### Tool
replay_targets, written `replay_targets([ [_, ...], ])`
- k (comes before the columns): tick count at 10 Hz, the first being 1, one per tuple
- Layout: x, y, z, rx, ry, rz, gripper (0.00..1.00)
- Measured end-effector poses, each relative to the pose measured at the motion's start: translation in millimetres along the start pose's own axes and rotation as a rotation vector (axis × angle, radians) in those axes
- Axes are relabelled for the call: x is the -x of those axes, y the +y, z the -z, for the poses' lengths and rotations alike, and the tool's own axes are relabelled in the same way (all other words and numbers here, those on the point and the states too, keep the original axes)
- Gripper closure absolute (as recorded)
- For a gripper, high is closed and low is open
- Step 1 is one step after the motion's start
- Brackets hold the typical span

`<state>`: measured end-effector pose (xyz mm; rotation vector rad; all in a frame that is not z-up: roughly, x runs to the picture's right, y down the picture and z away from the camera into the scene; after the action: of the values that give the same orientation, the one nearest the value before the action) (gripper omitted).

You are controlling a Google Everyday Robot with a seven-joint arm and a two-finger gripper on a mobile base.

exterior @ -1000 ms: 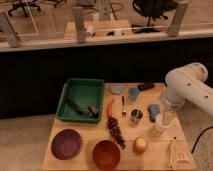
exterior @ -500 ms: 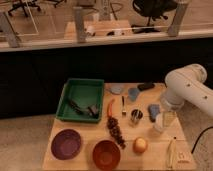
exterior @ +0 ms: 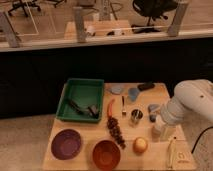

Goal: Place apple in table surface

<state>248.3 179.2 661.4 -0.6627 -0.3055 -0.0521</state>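
One round apple (exterior: 140, 145) on wooden table surface (exterior: 89, 128), pincer (exterior: 159, 129) near it

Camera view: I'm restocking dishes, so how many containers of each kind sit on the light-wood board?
Round bowls: 2, purple bowl and orange-brown bowl
Green rectangular tray: 1
Small metal cup: 1
Blue cup: 1
Total: 5
The pincer hangs above the light-wood board, near the cup.

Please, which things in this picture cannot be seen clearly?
All in the camera view:
- Gripper, right of the metal cup at the right edge of the table surface: mostly covered by the white arm.
- Dark items in the green tray: too blurred to name.
- Pale object right of the apple: blurred, unidentifiable.
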Motion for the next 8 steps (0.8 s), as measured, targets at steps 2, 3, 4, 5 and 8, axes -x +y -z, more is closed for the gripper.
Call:
replay_targets([
  [2, 5.6, 3.9, 1.6, -0.006, -0.065, 0.038, 0.20],
  [3, 6.7, 3.6, 1.5, -0.007, -0.070, 0.043, 0.20],
  [4, 7.4, 2.8, 1.1, -0.007, -0.071, 0.045, 0.20],
  [5, 6.4, 3.7, -0.9, -0.006, -0.076, 0.045, 0.20],
  [8, 4.1, 21.0, -29.5, 0.015, -0.139, 0.086, 0.20],
])
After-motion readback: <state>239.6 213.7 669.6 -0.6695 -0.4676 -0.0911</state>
